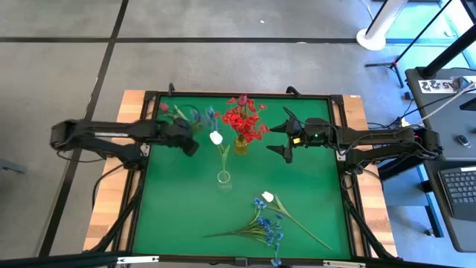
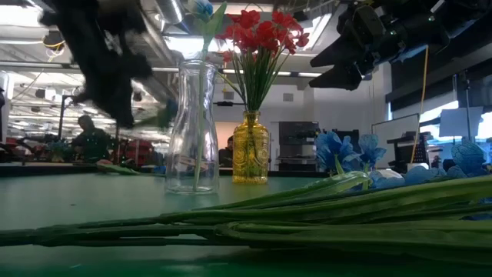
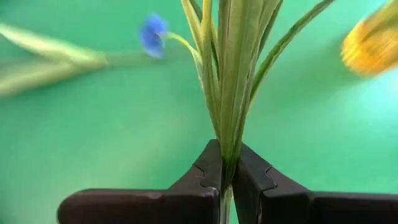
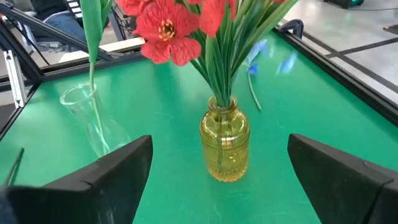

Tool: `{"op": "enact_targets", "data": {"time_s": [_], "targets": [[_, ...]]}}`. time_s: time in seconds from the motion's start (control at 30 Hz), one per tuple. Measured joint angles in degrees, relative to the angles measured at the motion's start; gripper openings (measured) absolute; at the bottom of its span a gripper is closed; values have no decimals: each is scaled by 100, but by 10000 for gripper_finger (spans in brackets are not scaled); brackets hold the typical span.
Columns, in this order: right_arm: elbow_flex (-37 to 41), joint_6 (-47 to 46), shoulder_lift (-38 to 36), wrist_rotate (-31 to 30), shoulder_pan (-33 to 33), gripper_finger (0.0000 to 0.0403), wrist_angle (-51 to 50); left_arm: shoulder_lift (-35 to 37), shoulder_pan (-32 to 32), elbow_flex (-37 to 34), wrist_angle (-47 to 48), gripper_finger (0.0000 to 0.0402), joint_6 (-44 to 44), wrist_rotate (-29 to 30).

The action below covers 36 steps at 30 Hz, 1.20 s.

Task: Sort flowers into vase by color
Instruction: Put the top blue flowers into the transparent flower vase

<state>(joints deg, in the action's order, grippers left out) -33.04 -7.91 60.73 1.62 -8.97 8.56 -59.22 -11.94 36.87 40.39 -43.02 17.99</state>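
Beside yellow vase [image 1: 241, 144]: clear vase [image 1: 224, 178]

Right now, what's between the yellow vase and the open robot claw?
Nothing: only bare green mat separates the right gripper from the yellow vase, in the right wrist view.

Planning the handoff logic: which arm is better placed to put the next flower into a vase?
Left. Its claw is shut on a green flower stem, held above the table beside the clear vase. The right claw is open and empty, facing the yellow vase of red flowers.
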Motion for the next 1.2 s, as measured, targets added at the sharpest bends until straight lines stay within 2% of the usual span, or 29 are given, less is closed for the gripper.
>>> {"op": "enact_targets", "data": {"time_s": [0.1,0.2,0.33,0.47,0.57,0.73,0.8,0.93,1.2], "targets": [[0,1,0,1,0,369,7,823,220,389,237,8,-58,483],[0,1,0,1,0,369,33,1675,553,582,-21,7,-136,963],[0,3,0,1,0,369,33,2589,1159,453,-1240,9,466,1159],[0,32,0,-55,0,369,68,2975,1821,13,-2824,11,1288,1173],[0,34,0,-58,0,369,102,2969,2315,-447,-4357,12,2128,1147],[0,-22,0,-60,0,369,122,2737,3178,-1274,-7374,13,4072,895],[0,-58,0,-62,0,369,114,2586,3431,-1569,-8146,13,4378,877],[0,-60,0,-71,0,369,107,2098,3747,-1928,-8625,14,4315,881],[0,-60,0,-186,0,369,208,700,3927,-1939,-9685,14,4166,876]]}}
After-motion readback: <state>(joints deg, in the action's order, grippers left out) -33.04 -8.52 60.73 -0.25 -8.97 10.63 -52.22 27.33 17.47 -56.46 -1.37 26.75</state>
